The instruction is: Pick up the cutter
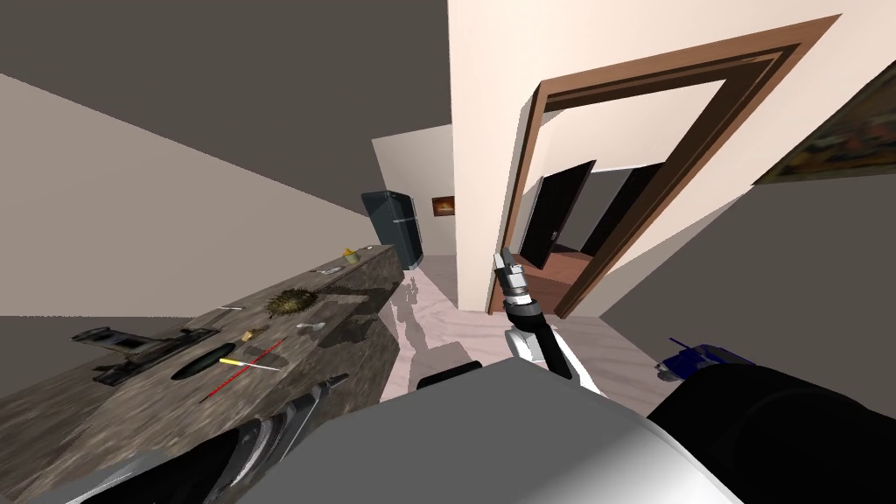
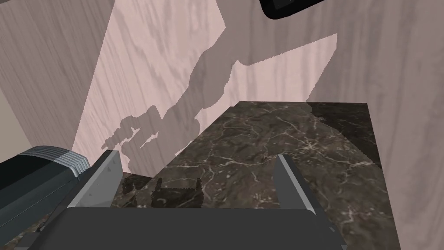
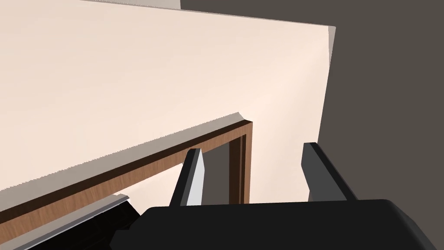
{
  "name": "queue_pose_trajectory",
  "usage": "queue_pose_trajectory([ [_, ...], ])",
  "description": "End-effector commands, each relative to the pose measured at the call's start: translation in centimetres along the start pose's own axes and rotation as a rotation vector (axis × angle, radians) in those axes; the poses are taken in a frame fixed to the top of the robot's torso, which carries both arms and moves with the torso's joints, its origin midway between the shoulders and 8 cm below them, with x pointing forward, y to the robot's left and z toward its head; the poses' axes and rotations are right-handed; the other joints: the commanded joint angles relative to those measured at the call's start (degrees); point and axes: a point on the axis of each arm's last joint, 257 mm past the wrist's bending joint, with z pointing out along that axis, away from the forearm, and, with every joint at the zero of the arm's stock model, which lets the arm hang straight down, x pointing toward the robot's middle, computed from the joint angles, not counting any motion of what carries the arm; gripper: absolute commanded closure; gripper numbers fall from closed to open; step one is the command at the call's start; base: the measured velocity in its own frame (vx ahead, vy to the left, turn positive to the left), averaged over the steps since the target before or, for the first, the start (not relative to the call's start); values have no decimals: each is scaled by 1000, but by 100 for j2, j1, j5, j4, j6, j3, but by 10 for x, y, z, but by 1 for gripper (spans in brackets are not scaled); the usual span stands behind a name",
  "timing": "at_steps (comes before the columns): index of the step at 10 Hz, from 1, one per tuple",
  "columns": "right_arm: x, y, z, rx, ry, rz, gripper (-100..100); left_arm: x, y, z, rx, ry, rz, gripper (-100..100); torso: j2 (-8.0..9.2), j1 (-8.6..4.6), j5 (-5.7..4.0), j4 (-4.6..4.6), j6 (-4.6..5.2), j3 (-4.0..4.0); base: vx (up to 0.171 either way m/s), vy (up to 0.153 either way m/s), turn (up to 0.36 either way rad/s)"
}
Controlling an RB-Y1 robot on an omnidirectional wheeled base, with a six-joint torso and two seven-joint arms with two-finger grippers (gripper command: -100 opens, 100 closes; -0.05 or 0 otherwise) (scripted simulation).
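Dark marble table [image 1: 131, 411]: cutter [image 1: 249, 363], yellow handle, thin pale blade, flat across red stick [image 1: 267, 352]. Left claw [image 2: 197, 154] open over table end; right claw [image 3: 252, 147] open, raised.

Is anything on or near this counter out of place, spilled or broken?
Nothing looks spilled or broken on the marble counter. Only a small blue object seems to lie on the floor, away from it.

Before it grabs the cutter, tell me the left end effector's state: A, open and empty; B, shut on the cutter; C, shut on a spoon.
A: the left end effector stands open and empty, facing the dark marble counter.
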Motion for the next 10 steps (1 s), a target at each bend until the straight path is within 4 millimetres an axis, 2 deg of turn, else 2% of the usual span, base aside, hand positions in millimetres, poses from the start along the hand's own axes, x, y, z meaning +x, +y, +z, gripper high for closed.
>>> queue_pose_trajectory([
  [1, 0, 0, 0, 0, 0, 0, 0, -7, 20, -7, -70, -15, -33, -100, 0, 0, 0, 0, 0, 0, 127, 111, -46],
  [3, 0, 0, 0, 0, 0, 0, 0, -9, 20, -8, -75, -17, -24, -100, -9, 5, 1, -2, 0, -5, 89, 74, -11],
  [4, 0, 0, 0, 0, 0, 0, 0, -17, 36, -15, -133, -34, -49, -100, 10, -13, -2, 2, 0, 5, 75, 65, -40],
  [5, 0, 0, 0, 0, 0, 0, 0, -17, 36, -15, -133, -34, -49, -100, 10, -10, -3, 3, 0, 6, 82, 91, -20],
  [6, 0, 0, 0, 0, 0, 0, 0, -25, 51, -23, -184, -51, -76, -100, 9, -3, -1, 2, 0, 5, 115, 151, -39],
  [8, 0, 0, 0, 0, 0, 0, 0, -25, 51, -23, -187, -50, -68, -100, -7, 16, 5, -1, -1, -4, 95, 98, -12],
  [10, 0, 0, 0, 0, 0, 0, 0, -26, 51, -23, -186, -52, -73, -100, 30, -26, -4, 6, -1, 17, -7, 1, 4],
])
